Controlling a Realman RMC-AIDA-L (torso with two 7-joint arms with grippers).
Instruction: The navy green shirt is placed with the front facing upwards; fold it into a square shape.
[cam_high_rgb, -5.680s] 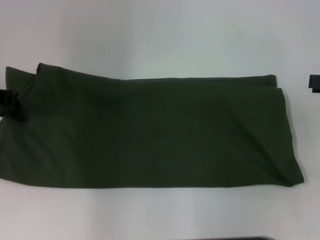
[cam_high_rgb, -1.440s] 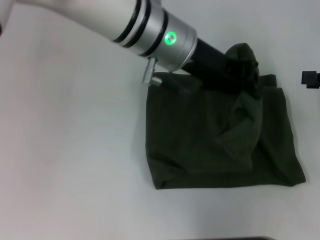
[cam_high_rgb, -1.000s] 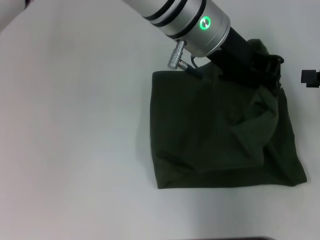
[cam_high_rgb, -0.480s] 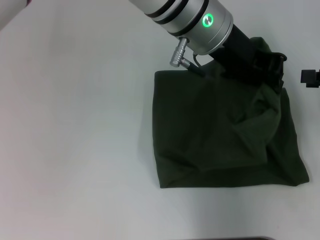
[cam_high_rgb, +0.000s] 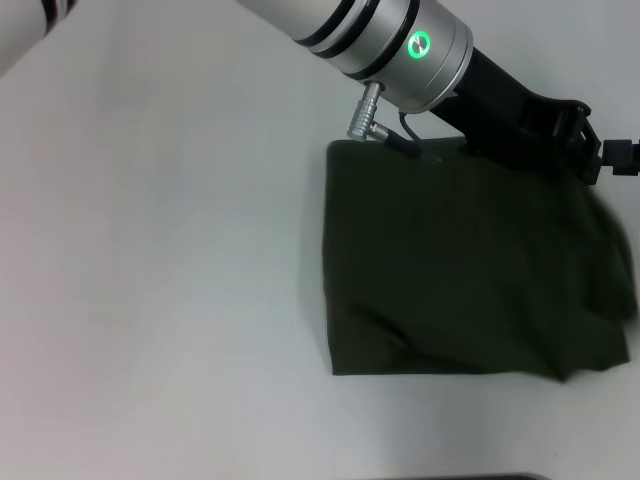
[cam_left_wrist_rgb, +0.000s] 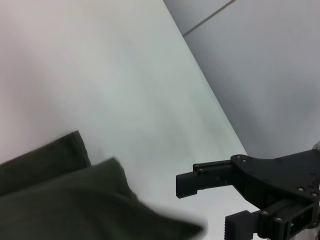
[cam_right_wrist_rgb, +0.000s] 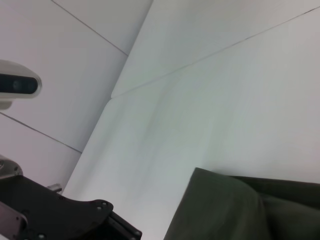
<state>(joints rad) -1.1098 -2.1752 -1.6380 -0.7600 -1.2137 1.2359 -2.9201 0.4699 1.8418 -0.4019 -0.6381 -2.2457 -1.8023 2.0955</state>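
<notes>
The navy green shirt (cam_high_rgb: 470, 270) lies on the white table as a roughly square dark olive pad, plain side up, with no lettering or collar showing. Its right edge is blurred. It also shows in the left wrist view (cam_left_wrist_rgb: 60, 200) and the right wrist view (cam_right_wrist_rgb: 240, 210). My left arm reaches across from the upper left, and my left gripper (cam_high_rgb: 575, 135) sits at the pad's far right corner, just over the cloth. My right gripper (cam_high_rgb: 622, 158) is at the right edge, close beside it, open and empty in the left wrist view (cam_left_wrist_rgb: 212, 205).
The white table (cam_high_rgb: 150, 280) spreads to the left and front of the shirt. The left arm's silver wrist ring with a green light (cam_high_rgb: 420, 45) hangs over the shirt's far edge. A wall with panel seams stands behind the table (cam_right_wrist_rgb: 75, 55).
The shirt went from a long strip to a half-width pad. Since half a second ago the bunched cloth under the left gripper has spread flat and the pad shifted right; the left gripper moved right.
</notes>
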